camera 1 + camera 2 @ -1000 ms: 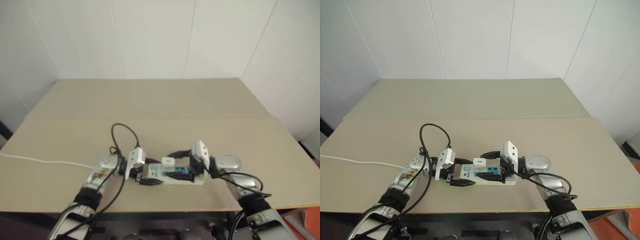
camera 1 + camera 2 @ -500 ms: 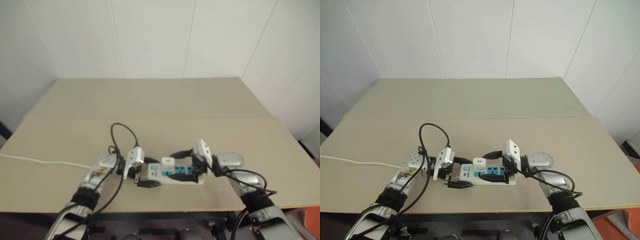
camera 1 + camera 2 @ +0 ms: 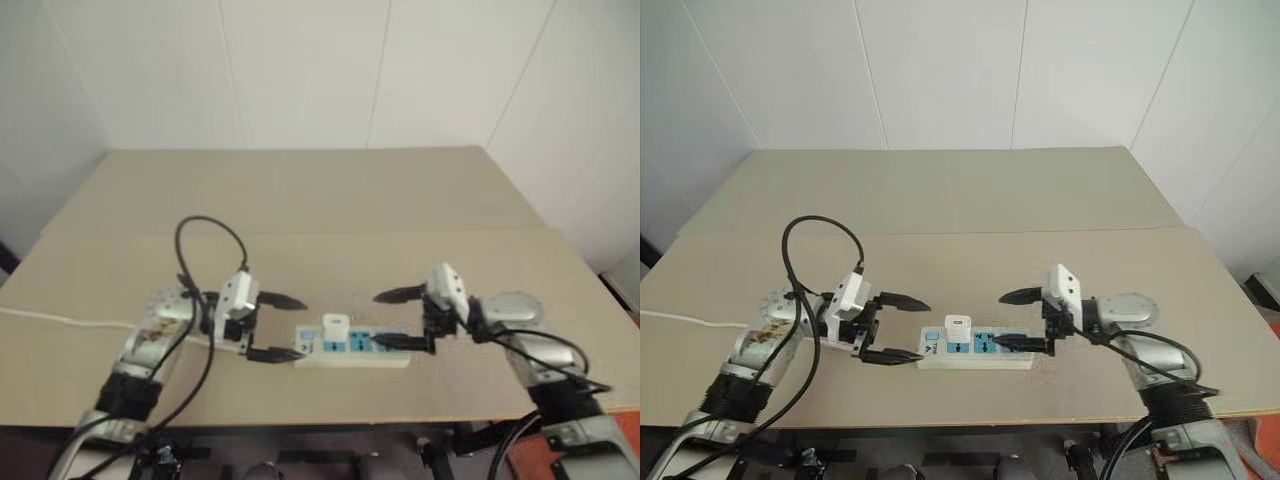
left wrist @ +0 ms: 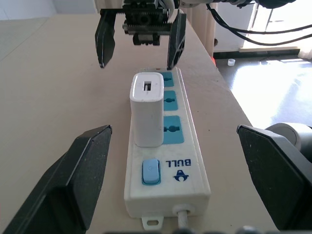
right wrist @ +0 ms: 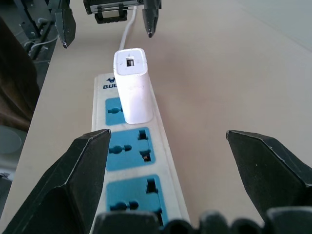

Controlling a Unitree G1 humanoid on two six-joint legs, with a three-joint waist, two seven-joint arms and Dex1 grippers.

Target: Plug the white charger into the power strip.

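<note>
The power strip (image 3: 985,352) lies flat near the table's front edge, and its blue sockets show in the left wrist view too (image 4: 168,161). The white charger (image 3: 958,328) stands upright in the socket nearest the strip's switch end (image 4: 147,109) (image 5: 132,83). My left gripper (image 3: 924,328) hovers open just off the strip's left end, touching nothing. My right gripper (image 3: 1000,320) is open above the strip's right part, with nothing between its fingers. Each wrist view shows the opposite gripper beyond the charger.
The strip's thin white cord (image 3: 680,320) runs off to the table's left edge. A black cable (image 3: 805,235) loops up over my left arm. The table's front edge (image 3: 970,415) is close below the strip. A seam (image 3: 1040,230) crosses the tabletop behind.
My left gripper has opened and drawn back left and up from the strip's end. The right gripper has pulled away to the right. The charger stays in its socket.
</note>
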